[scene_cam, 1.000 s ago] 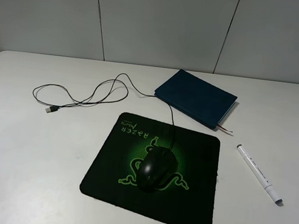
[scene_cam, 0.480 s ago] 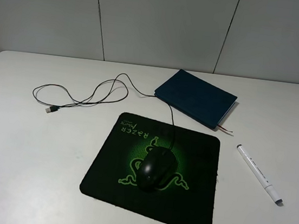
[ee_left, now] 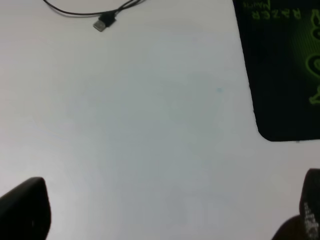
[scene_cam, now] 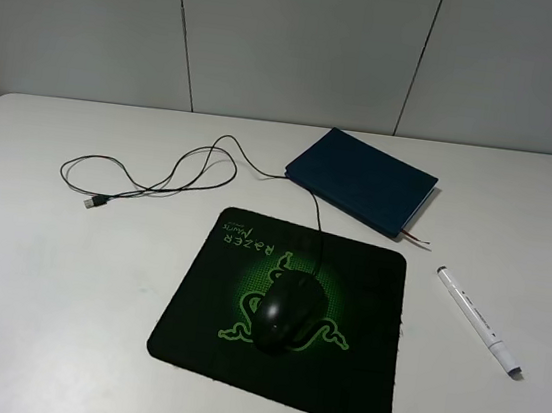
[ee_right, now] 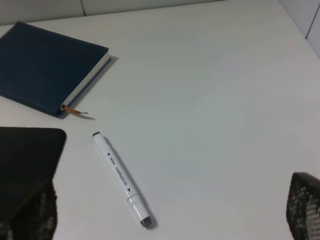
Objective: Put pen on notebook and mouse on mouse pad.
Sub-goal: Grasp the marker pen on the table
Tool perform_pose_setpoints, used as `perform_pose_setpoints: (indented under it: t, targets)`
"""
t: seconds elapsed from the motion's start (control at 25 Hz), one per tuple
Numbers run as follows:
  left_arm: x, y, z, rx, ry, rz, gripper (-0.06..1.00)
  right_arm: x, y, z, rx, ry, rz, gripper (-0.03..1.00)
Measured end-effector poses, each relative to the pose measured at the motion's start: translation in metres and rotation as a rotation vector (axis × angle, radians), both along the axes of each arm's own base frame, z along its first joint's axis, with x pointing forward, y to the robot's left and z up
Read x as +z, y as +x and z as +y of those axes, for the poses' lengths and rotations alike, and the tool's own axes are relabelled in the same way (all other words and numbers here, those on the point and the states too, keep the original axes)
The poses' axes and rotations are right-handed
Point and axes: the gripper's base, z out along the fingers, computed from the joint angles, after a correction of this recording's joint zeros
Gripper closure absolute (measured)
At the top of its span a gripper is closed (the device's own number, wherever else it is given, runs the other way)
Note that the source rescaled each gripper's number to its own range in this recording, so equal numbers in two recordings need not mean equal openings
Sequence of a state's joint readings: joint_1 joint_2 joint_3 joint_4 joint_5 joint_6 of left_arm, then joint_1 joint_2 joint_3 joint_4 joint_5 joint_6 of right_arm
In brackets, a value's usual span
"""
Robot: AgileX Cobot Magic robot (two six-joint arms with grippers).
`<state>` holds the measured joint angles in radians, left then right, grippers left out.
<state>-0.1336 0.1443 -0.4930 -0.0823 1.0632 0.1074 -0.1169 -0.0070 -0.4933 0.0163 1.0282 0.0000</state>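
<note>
The black mouse [scene_cam: 286,310] rests on the middle of the mouse pad [scene_cam: 361,378], over its green logo. Behind the pad lies the closed teal-blue notebook [scene_cam: 360,180], its reddish ribbon sticking out toward the pen. The white pen [scene_cam: 479,320] lies on the bare table to the right of the pad, apart from the notebook. Neither arm shows in the exterior high view. My left gripper [ee_left: 167,215] is open above bare table beside the pad's corner [ee_left: 280,75]. My right gripper [ee_right: 167,212] is open above the table, with the pen [ee_right: 120,177] and notebook [ee_right: 45,65] ahead of it.
The mouse's thin cable [scene_cam: 159,177] loops across the table left of the notebook and ends in a USB plug [scene_cam: 95,202], which the left wrist view shows too as the plug [ee_left: 102,22]. A grey panelled wall stands behind the white table [scene_cam: 27,267].
</note>
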Motion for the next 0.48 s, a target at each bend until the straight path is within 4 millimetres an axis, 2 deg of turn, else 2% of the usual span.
perform_pose_setpoints:
  t: [0.48]
  targets:
    - [0.0,-0.021,0.002,0.04,-0.008,-0.151,-0.06,0.0,0.0,0.0,0.0,0.0,0.0,-0.03]
